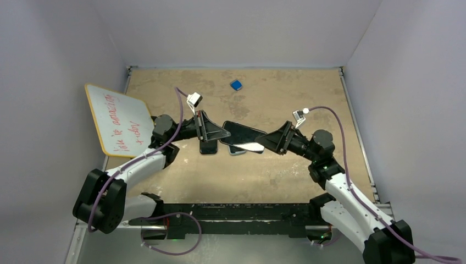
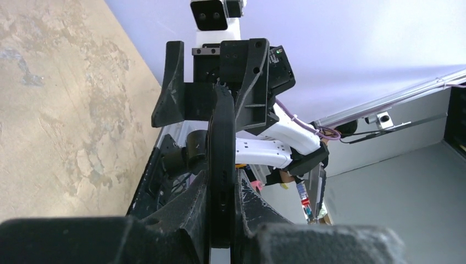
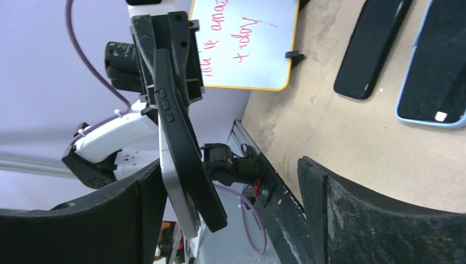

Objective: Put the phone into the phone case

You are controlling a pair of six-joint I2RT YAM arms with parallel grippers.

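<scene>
My left gripper (image 1: 217, 132) is shut on a black phone case (image 1: 244, 135) and holds it above the table; the left wrist view shows the case edge-on (image 2: 221, 159) between the jaws. In the right wrist view a silver-edged phone (image 3: 173, 187) lies against the black case (image 3: 184, 137), its near end sticking out and angled away from the case. My right gripper (image 1: 266, 142) is open, its jaws wide apart around the near end of phone and case (image 3: 228, 170); the phone rests against one finger (image 3: 132, 209).
A second black case or phone (image 1: 207, 147) and a blue-rimmed phone (image 1: 237, 149) lie on the table below; both also show in the right wrist view (image 3: 371, 49) (image 3: 434, 66). A yellow-framed whiteboard (image 1: 118, 120) lies at the left. A small blue object (image 1: 236, 84) sits at the back.
</scene>
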